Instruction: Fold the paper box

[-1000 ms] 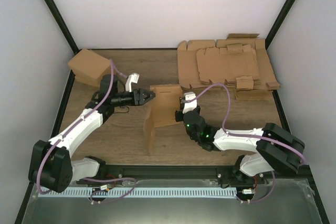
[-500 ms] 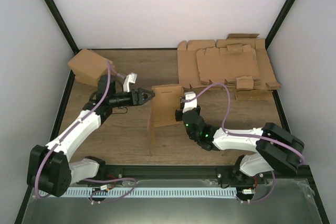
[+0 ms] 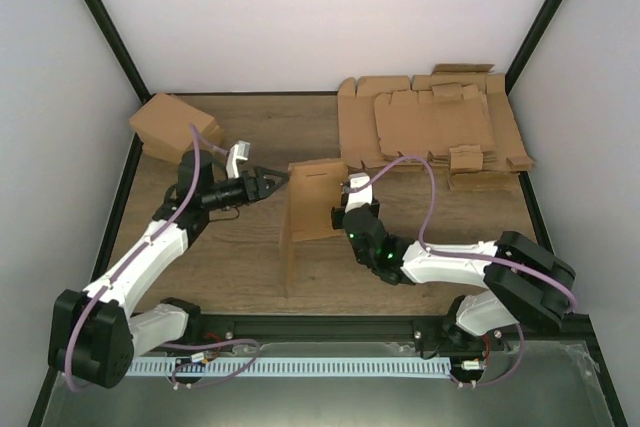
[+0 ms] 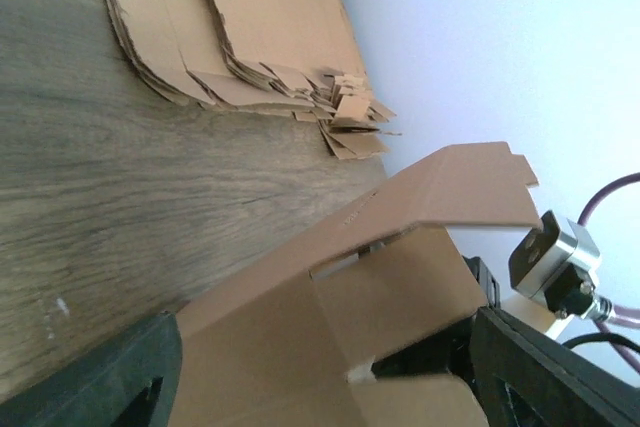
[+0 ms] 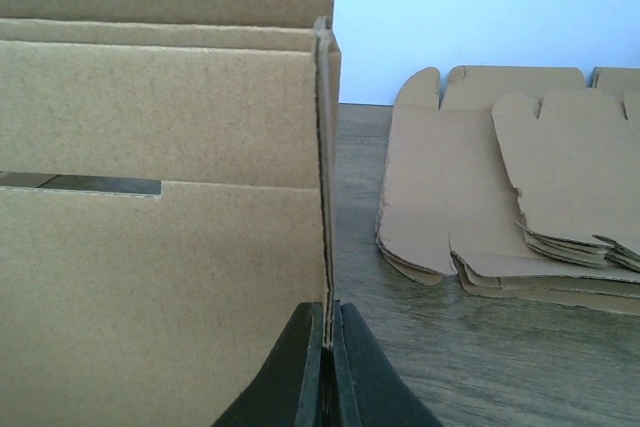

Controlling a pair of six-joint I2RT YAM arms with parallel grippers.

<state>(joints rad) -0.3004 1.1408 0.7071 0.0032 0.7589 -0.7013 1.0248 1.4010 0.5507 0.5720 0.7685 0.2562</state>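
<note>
The paper box point(image 3: 312, 205) stands half folded in the middle of the table, with one brown panel upright and a side flap point(image 3: 287, 252) turned toward the near edge. My right gripper point(image 3: 344, 213) is shut on the box's right vertical edge. In the right wrist view the black fingertips point(image 5: 300, 367) pinch that cardboard edge point(image 5: 324, 197). My left gripper point(image 3: 272, 182) is open just left of the box's upper left corner. In the left wrist view the box point(image 4: 300, 337) fills the space between the spread fingers point(image 4: 100, 387); I cannot tell whether they touch it.
A thick pile of flat cardboard sheets point(image 3: 430, 132) lies at the back right, also visible as the pile point(image 5: 490, 197) and the pile point(image 4: 230, 27). A pile of folded brown cartons point(image 3: 170, 127) sits at the back left. Black frame posts edge the table.
My left gripper has opened wider and drawn back slightly to the left of the box. The right gripper still holds the same edge.
</note>
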